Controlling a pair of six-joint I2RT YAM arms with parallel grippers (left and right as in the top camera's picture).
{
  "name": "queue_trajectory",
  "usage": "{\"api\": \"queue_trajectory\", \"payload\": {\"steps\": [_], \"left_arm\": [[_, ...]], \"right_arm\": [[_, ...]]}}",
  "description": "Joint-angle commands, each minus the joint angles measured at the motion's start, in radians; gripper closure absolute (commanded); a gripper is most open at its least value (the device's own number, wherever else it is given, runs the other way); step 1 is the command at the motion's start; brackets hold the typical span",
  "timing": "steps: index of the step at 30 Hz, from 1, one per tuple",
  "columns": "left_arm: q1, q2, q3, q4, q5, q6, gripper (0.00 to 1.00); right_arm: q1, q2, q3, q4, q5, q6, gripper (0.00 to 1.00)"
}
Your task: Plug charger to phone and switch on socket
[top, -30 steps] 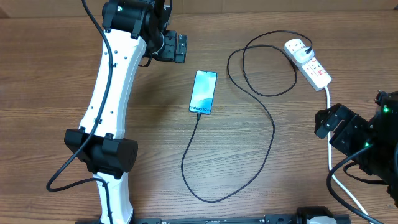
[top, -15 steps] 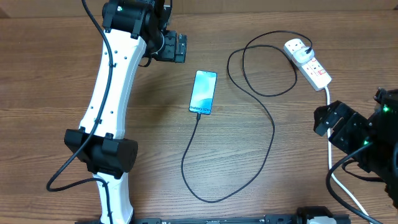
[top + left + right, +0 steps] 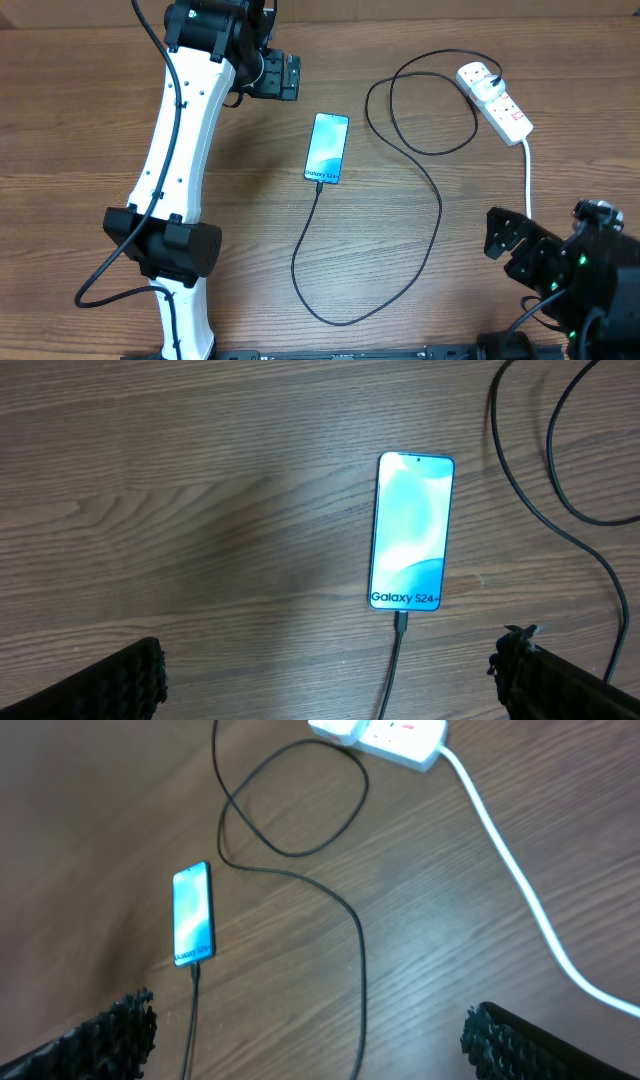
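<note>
While overhead shows the left tool (image 3: 290, 77) and right tool (image 3: 508, 247) open and empty, the left wrist shows the charger (image 3: 399, 625) entering the phone (image 3: 411, 530) mid-table. By the right wrist, the socket (image 3: 390, 732) lies near the top; pressing its switch seems next.

Overhead cam looks straight down from high up, so you get the whole table (image 3: 90, 150). Left wrist cam faces down from pretty close, with the phone (image 3: 411, 532) mid-frame. Right wrist cam sits further back and tilted, looking across at the phone, charger (image 3: 360, 970) and socket (image 3: 385, 732). It's kinda soft though, so the tilt is hard to judge. All three share the phone.
</note>
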Motion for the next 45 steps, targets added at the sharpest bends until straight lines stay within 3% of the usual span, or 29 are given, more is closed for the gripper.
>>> {"api": "queue_trajectory", "payload": {"steps": [1,10,22,37,45], "left_arm": [[0.003,0.007,-0.001,0.001,-0.009,-0.017,0.0],[0.003,0.007,-0.001,0.001,-0.009,-0.017,0.0],[0.003,0.007,-0.001,0.001,-0.009,-0.017,0.0],[0.003,0.007,-0.001,0.001,-0.009,-0.017,0.0],[0.003,0.007,-0.001,0.001,-0.009,-0.017,0.0]], "right_arm": [[0.005,-0.1,-0.117,0.101,-0.022,-0.004,0.0],[0.01,-0.352,-0.497,0.536,-0.116,-0.129,0.0],[0.01,-0.495,-0.861,1.025,-0.122,-0.324,0.0],[0.01,-0.594,-1.066,1.282,-0.103,-0.471,0.0],[0.01,-0.594,-1.064,1.174,-0.09,-0.556,0.0]]}}
